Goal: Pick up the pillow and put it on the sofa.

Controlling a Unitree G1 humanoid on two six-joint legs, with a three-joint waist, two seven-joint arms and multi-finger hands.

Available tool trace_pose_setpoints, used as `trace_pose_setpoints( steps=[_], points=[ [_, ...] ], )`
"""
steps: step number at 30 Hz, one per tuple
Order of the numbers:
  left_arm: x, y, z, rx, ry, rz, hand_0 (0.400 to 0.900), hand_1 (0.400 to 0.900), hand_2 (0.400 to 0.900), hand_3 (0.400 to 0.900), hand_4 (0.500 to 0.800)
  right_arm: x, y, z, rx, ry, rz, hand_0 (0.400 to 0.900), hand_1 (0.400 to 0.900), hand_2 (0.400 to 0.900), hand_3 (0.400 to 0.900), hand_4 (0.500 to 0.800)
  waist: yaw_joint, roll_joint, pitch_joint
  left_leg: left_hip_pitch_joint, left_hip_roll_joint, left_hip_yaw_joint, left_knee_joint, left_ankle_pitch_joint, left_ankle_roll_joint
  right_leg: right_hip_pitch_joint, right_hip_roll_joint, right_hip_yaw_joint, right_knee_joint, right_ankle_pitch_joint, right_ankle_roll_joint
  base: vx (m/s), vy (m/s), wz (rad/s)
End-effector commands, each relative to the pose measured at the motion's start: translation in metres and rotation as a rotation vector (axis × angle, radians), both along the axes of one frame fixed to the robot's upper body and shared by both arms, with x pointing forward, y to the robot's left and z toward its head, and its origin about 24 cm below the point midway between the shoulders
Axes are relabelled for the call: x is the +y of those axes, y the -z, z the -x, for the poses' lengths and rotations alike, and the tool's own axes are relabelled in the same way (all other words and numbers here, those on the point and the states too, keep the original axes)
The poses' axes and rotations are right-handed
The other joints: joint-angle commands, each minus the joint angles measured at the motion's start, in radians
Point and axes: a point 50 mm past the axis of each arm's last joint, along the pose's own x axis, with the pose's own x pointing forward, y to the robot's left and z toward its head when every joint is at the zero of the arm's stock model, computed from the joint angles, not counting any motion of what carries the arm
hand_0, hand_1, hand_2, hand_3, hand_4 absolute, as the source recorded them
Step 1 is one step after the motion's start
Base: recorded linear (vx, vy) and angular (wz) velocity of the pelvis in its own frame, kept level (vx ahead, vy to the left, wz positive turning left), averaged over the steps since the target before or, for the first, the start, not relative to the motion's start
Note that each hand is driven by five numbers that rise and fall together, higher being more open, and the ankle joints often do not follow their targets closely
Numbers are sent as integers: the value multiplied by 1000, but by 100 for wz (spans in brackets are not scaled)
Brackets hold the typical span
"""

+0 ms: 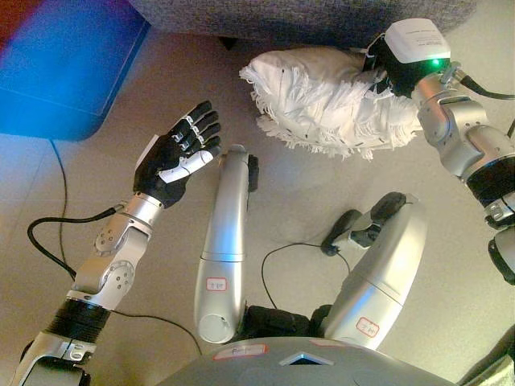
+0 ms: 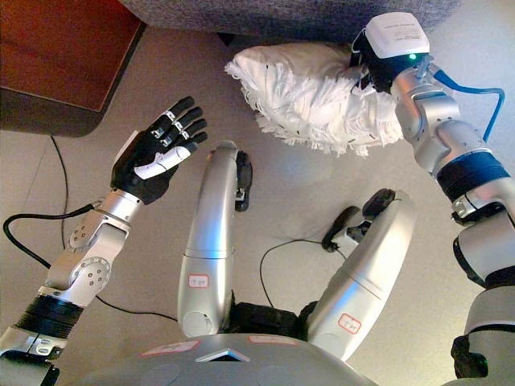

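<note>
The white fringed fabric pillow [image 1: 326, 100] lies on the beige floor [image 1: 145, 72], just in front of the grey upholstered sofa [image 1: 306, 16]. The right robot hand [image 1: 378, 68] is pressed into its far end, fingers buried, so I cannot tell its grasp. The left robot hand [image 1: 177, 154] hovers apart, released, palm inward.

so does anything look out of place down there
Yes: the white fringed fabric pillow lies on the beige floor against the base of the grey upholstered sofa, not on it. The right hand is at the pillow's far end, mostly hidden. The left hand is open, apart.
</note>
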Motion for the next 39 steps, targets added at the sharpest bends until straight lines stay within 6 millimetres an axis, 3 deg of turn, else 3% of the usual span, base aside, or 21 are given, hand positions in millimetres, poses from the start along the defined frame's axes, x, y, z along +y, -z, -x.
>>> trace_pose_setpoints(
  steps=[1,9,15,21,30,34,39],
  points=[
    [-10,-35,2,-180,45,92,900,900,900,900,800,10,-28,-3,-111,-46,-103,400,400,400,400,500,7,53,-2,71,84,-91,144,-122,60,-44,32,16,-72,191,0,33,53,-5],
    [-12,-33,2,-161,35,83,900,900,900,900,800,8,-25,0,-152,-39,-172,400,400,400,400,500,0,57,-2,80,86,-87,155,-128,62,-27,39,22,-80,196,0,19,32,-3],
    [-8,-31,-2,-146,-59,74,900,900,900,900,800,12,-37,5,-247,-101,-319,400,400,400,400,500,-17,50,-2,131,84,-53,71,-113,74,18,52,-5,-188,222,1,-33,50,-8],
    [-5,-26,-6,-142,-137,53,900,900,900,900,800,26,-44,17,-347,-215,-436,400,400,400,400,500,-46,39,-2,234,88,-1,-82,-59,79,118,75,-41,-369,270,1,-22,41,-9],
    [-5,-26,-10,-169,-196,47,900,900,900,900,800,53,-53,36,-461,-350,-449,400,400,400,400,500,-87,19,-2,432,92,46,-323,33,81,291,99,-61,-632,374,7,-4,31,-14],
    [-7,-26,-13,-170,-199,46,900,900,900,900,800,54,-57,45,-489,-374,-453,400,400,400,400,500,-105,-5,-2,556,94,71,-476,111,86,418,101,-85,-792,453,-1,-1,-17,-7],
    [-12,-17,-12,-129,-181,27,900,900,900,900,800,50,-54,60,-468,-401,-449,400,400,400,400,500,-125,-33,-55,733,109,96,-658,153,74,587,110,-112,-968,507,12,122,-24,-8]
  ],
)
